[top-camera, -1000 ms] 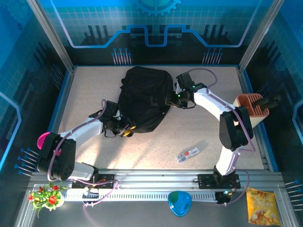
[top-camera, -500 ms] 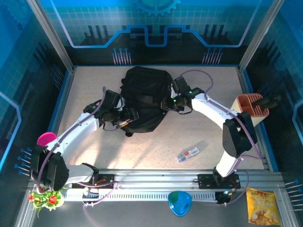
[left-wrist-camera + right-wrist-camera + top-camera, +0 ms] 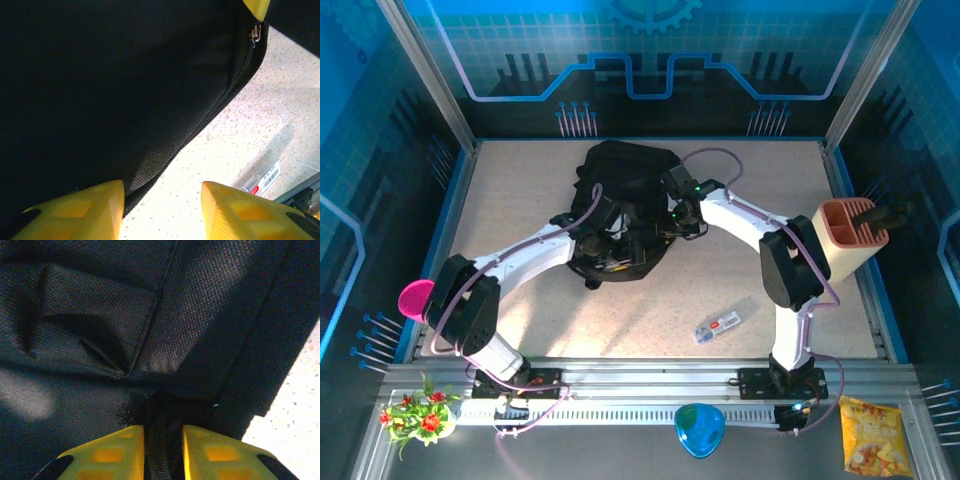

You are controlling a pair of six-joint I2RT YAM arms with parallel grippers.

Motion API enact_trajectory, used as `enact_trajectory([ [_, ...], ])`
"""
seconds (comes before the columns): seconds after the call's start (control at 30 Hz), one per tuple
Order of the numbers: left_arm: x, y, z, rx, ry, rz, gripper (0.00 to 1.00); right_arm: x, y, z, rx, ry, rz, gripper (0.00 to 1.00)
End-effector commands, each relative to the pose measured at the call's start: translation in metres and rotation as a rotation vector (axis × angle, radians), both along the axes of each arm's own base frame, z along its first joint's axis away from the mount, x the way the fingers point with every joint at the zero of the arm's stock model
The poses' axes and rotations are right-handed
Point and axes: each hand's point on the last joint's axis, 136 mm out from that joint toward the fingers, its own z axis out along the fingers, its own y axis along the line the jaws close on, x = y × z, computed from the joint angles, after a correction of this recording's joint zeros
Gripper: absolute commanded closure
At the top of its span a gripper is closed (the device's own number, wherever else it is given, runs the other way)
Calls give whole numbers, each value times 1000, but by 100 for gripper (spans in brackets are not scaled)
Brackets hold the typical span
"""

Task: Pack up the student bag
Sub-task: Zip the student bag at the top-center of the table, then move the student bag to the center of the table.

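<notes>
The right gripper [image 3: 163, 436] jaws pinch a fold of the large black fabric student bag [image 3: 625, 170]; the left gripper [image 3: 161, 194] jaws are released; the shallow pinch may slip.

Top external camera: fixed high behind the arm bases, facing down over the whole counter [image 3: 750, 210] from a distance. Left wrist camera: very near the student bag [image 3: 100, 75], looking past the yellow left fingers [image 3: 90, 207] along its zippered edge to the counter and a clear packet [image 3: 262, 175]; the overhead view shares all three. Right wrist camera: closer still, right fingers [image 3: 107, 452] at the bottom edge, facing bag fabric with a sliver of counter at the right.
</notes>
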Motion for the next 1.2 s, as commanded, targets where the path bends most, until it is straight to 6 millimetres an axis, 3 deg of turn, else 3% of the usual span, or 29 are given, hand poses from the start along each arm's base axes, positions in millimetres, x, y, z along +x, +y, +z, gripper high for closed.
enact_trajectory([
  [0.0,-16,-9,-21,-4,65,-31,60,0,-5,-6,-65,14,13,79],
  [0.2,-41,0,-51,56,155,-38,68,12,-11,-5,-107,-31,-8,94],
  [0.43,-67,5,-77,97,228,-49,71,53,-24,25,-134,-196,-108,97],
  [0.6,-67,2,-78,83,224,-49,72,70,-22,38,-119,-265,-114,96],
  [0.8,-57,-11,-49,18,158,-82,69,58,-10,63,21,-343,-69,92],
  [0.9,-48,-19,-20,-22,93,-107,65,46,-13,79,88,-390,-65,73],
  [0.97,-41,-22,-1,-44,52,-120,61,38,-22,79,106,-369,-94,61],
  [1.1,-26,-19,33,-81,-35,-119,54,23,-34,67,135,-291,-128,44],
  [1.17,-14,-10,39,-63,-77,-87,47,15,-30,57,166,-241,-122,39],
])
